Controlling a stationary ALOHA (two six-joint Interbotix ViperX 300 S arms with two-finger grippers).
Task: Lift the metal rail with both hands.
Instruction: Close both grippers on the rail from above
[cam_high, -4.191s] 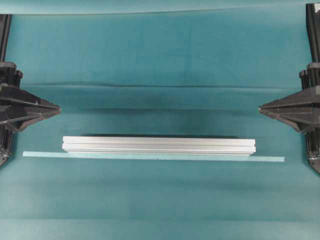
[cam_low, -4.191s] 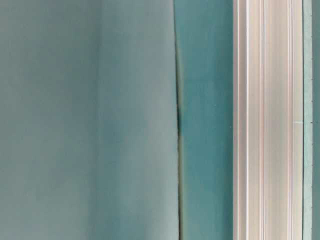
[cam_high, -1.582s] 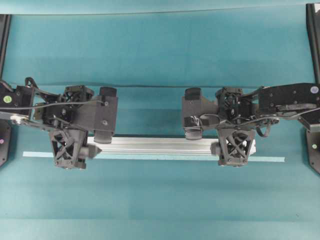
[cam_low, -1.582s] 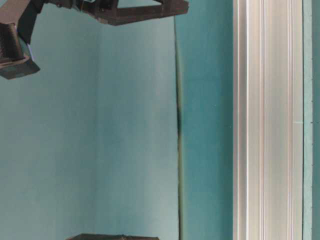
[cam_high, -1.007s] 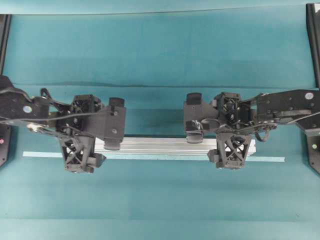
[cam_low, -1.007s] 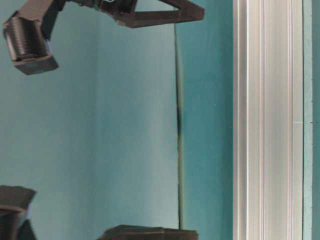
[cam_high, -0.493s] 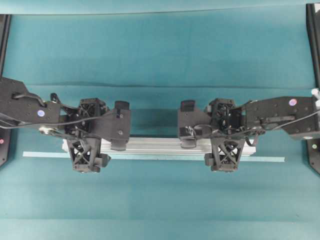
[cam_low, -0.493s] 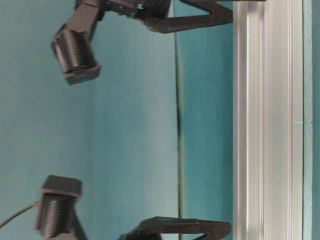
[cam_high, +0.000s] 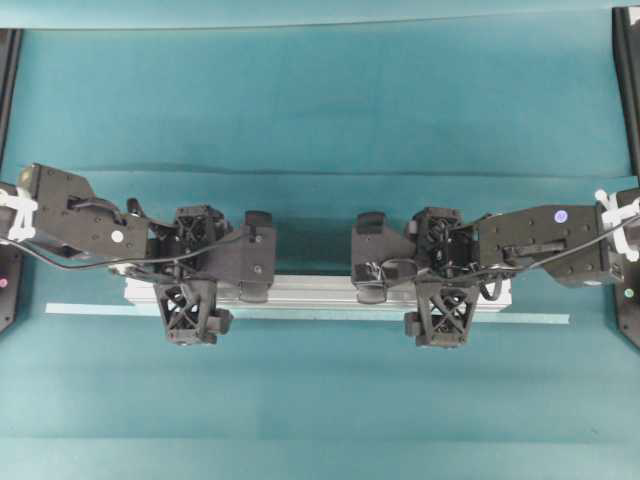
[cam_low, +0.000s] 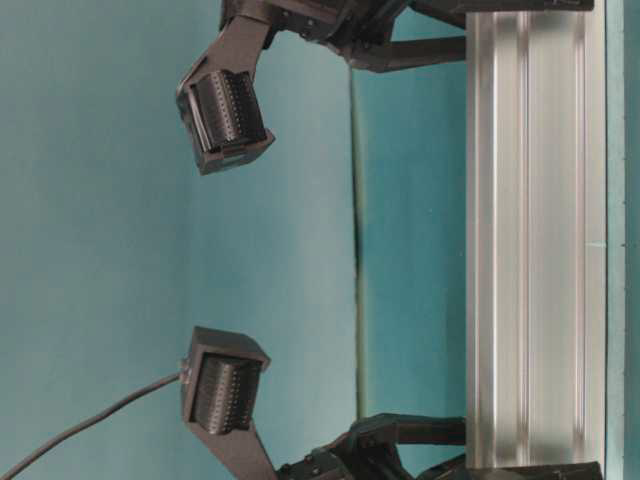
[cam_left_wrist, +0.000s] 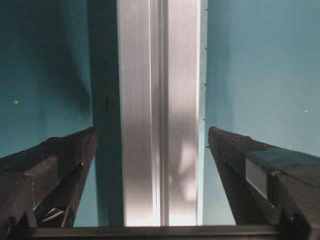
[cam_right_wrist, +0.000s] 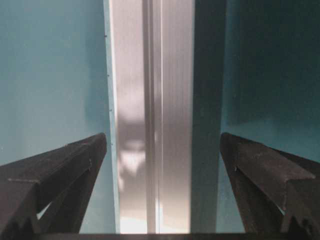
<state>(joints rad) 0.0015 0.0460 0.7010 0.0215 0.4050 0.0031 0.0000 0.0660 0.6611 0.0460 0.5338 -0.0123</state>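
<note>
The metal rail (cam_high: 310, 291) lies flat on the teal cloth (cam_high: 320, 100), lengthwise across the middle of the overhead view, w/ the pale-green tape strip (cam_high: 540, 319) just beside its near edge; left gripper (cam_high: 192, 290) sits over the rail's left end, right gripper (cam_high: 440, 290) over its right part, both arms reaching in from the sides; left wrist view shows the fingers (cam_left_wrist: 50, 170) spread wide, one each side of the rail, w/ teal gaps between them and the metal (no contact seen); right wrist view is the same: fingers (cam_right_wrist: 55, 175) wide apart, rail centred between, not clamped; table-level view (turned sideways) has finger tips (cam_low: 420, 50) close by the rail's side at top and bottom; rail not lifted, resting on the cloth
</note>
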